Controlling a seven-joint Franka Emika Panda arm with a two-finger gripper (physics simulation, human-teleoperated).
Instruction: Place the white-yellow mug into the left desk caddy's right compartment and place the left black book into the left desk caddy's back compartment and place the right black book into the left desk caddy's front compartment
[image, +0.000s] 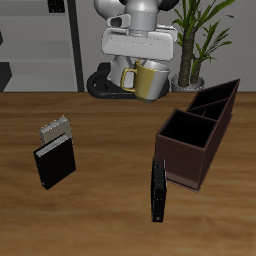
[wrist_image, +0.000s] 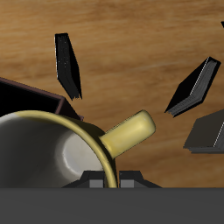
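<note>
My gripper (image: 141, 66) is shut on the white-yellow mug (image: 147, 80) and holds it in the air at the back of the table, well away from the left desk caddy (image: 197, 160). In the wrist view the mug's rim (wrist_image: 39, 122) and yellowish handle (wrist_image: 131, 136) fill the frame just under the gripper (wrist_image: 112, 182). The caddy's large square right compartment (image: 182, 138) is empty. The left black book (image: 158, 188) (wrist_image: 68, 66) stands on edge beside the caddy. The right black book (image: 55, 162) (wrist_image: 194, 86) lies farther off.
A grey notebook (image: 55, 128) (wrist_image: 206, 133) lies against the right black book. A potted plant (image: 200, 40) stands behind the caddy. The caddy's corner (wrist_image: 26, 94) shows in the wrist view.
</note>
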